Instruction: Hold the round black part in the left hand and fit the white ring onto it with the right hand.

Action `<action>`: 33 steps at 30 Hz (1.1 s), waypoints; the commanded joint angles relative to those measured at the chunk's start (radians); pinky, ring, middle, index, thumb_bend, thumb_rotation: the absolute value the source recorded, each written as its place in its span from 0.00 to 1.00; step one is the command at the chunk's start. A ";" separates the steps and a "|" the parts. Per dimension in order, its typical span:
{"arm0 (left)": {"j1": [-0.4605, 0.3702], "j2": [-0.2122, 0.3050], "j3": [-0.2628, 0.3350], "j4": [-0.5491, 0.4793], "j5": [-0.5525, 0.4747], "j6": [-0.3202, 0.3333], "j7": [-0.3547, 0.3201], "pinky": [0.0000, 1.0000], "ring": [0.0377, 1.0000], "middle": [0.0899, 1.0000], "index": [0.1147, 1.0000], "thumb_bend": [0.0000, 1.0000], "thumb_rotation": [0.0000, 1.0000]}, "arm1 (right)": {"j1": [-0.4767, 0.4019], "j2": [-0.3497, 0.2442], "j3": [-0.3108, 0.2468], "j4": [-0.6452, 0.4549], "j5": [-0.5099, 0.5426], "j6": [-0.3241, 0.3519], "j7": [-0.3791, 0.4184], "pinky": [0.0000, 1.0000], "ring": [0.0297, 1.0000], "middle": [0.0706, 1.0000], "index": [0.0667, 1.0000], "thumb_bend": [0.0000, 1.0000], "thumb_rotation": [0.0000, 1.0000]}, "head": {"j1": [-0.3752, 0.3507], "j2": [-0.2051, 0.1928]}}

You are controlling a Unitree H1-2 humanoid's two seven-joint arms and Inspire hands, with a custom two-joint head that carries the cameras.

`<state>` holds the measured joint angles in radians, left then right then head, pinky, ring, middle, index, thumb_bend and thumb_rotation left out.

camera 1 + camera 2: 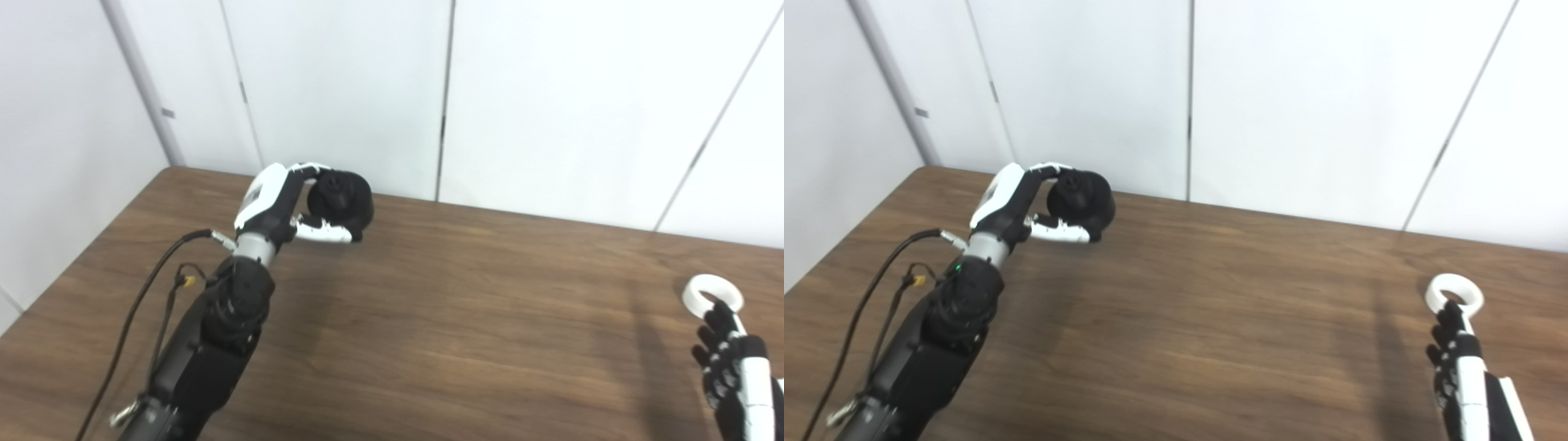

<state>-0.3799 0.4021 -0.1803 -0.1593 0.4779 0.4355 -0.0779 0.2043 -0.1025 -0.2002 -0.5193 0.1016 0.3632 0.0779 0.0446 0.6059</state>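
Note:
My left hand (306,202) is raised over the far left of the table (465,318), shut on the round black part (340,199); fingers curl over its top and the thumb lies under it. The white ring (712,295) is at the table's right side. My right hand (729,361) comes up from the bottom right corner, and its dark fingertips (1448,318) overlap the ring's near rim. Whether they grip the ring or only touch it does not show. The two hands are far apart.
The brown wooden table fills the lower picture. White wall panels (551,92) rise behind its far edge. A black cable (141,300) loops beside my left forearm. The table's left edge runs diagonally at the picture's left.

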 commanded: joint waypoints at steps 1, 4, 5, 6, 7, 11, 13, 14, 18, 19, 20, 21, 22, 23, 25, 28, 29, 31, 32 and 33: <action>-0.018 0.014 -0.021 -0.081 0.029 -0.005 -0.039 0.99 0.93 0.78 0.41 0.52 0.06 | 0.097 0.048 0.020 -0.044 0.003 -0.005 -0.016 1.00 1.00 1.00 1.00 0.58 1.00 | -0.010 0.003; 0.014 0.000 -0.062 -0.149 0.042 -0.027 -0.081 1.00 0.94 0.78 0.41 0.52 0.06 | 0.096 0.050 0.039 -0.042 -0.003 -0.017 -0.027 1.00 1.00 1.00 1.00 0.52 1.00 | -0.050 0.014; 0.027 -0.007 -0.075 -0.166 0.046 -0.039 -0.089 1.00 0.94 0.78 0.41 0.52 0.06 | 0.097 0.050 0.045 -0.041 -0.007 -0.019 -0.031 1.00 1.00 1.00 1.00 0.51 1.00 | -0.058 0.016; 0.038 -0.014 -0.086 -0.179 0.050 -0.048 -0.096 1.00 0.93 0.77 0.41 0.52 0.06 | 0.097 0.049 0.050 -0.040 -0.011 -0.021 -0.035 1.00 1.00 1.00 1.00 0.50 1.00 | -0.067 0.018; 0.052 -0.021 -0.103 -0.196 0.058 -0.058 -0.106 1.00 0.93 0.77 0.41 0.52 0.06 | 0.098 0.049 0.057 -0.040 -0.020 -0.023 -0.040 1.00 1.00 0.99 1.00 0.50 1.00 | -0.088 0.026; 0.097 -0.043 -0.172 -0.235 0.117 -0.104 -0.128 1.00 0.91 0.77 0.41 0.53 0.06 | 0.098 0.048 0.081 -0.033 -0.041 -0.039 -0.051 1.00 0.99 0.98 1.00 0.47 1.00 | -0.137 0.046; 0.118 -0.055 -0.204 -0.242 0.146 -0.126 -0.137 1.00 0.89 0.76 0.41 0.53 0.06 | 0.098 0.052 0.091 -0.030 -0.048 -0.036 -0.058 1.00 0.99 0.97 1.00 0.48 1.00 | -0.164 0.058; 0.128 -0.062 -0.215 -0.242 0.153 -0.138 -0.140 1.00 0.89 0.76 0.41 0.53 0.06 | 0.098 0.054 0.096 -0.030 -0.054 -0.033 -0.062 1.00 0.99 0.97 1.00 0.48 1.00 | -0.171 0.061; 0.166 -0.086 -0.245 -0.237 0.182 -0.177 -0.156 1.00 0.89 0.75 0.41 0.53 0.06 | 0.099 0.059 0.120 -0.027 -0.072 -0.038 -0.075 1.00 0.97 0.94 1.00 0.49 1.00 | -0.189 0.063; 0.177 -0.095 -0.250 -0.235 0.185 -0.184 -0.160 1.00 0.89 0.75 0.41 0.53 0.06 | 0.099 0.060 0.124 -0.028 -0.075 -0.038 -0.079 1.00 0.98 0.94 1.00 0.49 1.00 | -0.191 0.064; 0.190 -0.109 -0.258 -0.235 0.180 -0.188 -0.167 1.00 0.89 0.75 0.41 0.52 0.05 | 0.099 0.061 0.127 -0.029 -0.079 -0.036 -0.083 1.00 0.98 0.94 1.00 0.50 1.00 | -0.194 0.066; 0.201 -0.121 -0.265 -0.234 0.178 -0.191 -0.172 1.00 0.89 0.75 0.41 0.52 0.05 | 0.100 0.061 0.130 -0.030 -0.081 -0.034 -0.087 1.00 0.98 0.94 1.00 0.50 1.00 | -0.197 0.068; 0.213 -0.134 -0.273 -0.235 0.182 -0.193 -0.174 1.00 0.89 0.75 0.41 0.52 0.05 | 0.100 0.061 0.133 -0.031 -0.080 -0.034 -0.089 1.00 0.98 0.94 1.00 0.50 1.00 | -0.203 0.072; 0.225 -0.147 -0.283 -0.236 0.189 -0.194 -0.176 1.00 0.89 0.75 0.41 0.52 0.05 | 0.099 0.061 0.137 -0.033 -0.079 -0.032 -0.091 1.00 0.99 0.95 1.00 0.50 1.00 | -0.207 0.074; 0.248 -0.171 -0.300 -0.231 0.197 -0.207 -0.175 1.00 0.89 0.75 0.41 0.52 0.05 | 0.097 0.060 0.143 -0.036 -0.081 -0.025 -0.096 1.00 1.00 0.96 1.00 0.51 1.00 | -0.219 0.080; 0.273 -0.189 -0.325 -0.212 0.210 -0.248 -0.167 1.00 0.90 0.75 0.41 0.52 0.06 | 0.096 0.058 0.151 -0.040 -0.090 -0.018 -0.102 1.00 1.00 0.97 1.00 0.54 1.00 | -0.236 0.089; 0.278 -0.191 -0.331 -0.205 0.215 -0.260 -0.168 1.00 0.89 0.76 0.41 0.52 0.05 | 0.095 0.059 0.153 -0.040 -0.092 -0.020 -0.104 1.00 1.00 0.96 1.00 0.54 1.00 | -0.239 0.091; 0.286 -0.196 -0.335 -0.193 0.224 -0.276 -0.171 1.00 0.89 0.76 0.41 0.52 0.05 | 0.095 0.060 0.157 -0.041 -0.099 -0.020 -0.109 1.00 1.00 0.96 0.99 0.55 1.00 | -0.243 0.095; 0.290 -0.200 -0.337 -0.187 0.231 -0.276 -0.173 1.00 0.89 0.76 0.41 0.52 0.05 | 0.094 0.060 0.159 -0.042 -0.099 -0.019 -0.110 1.00 1.00 0.96 0.99 0.55 1.00 | -0.243 0.095; 0.294 -0.203 -0.336 -0.185 0.236 -0.277 -0.176 1.00 0.89 0.77 0.41 0.52 0.06 | 0.094 0.060 0.160 -0.044 -0.099 -0.016 -0.111 1.00 1.00 0.96 0.99 0.55 1.00 | -0.245 0.102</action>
<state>-0.0702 0.2056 -0.5232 -0.3344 0.7024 0.1815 -0.2691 0.1924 -0.0867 -0.0538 -0.5211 0.0114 0.3731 -0.0255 -0.2009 0.7071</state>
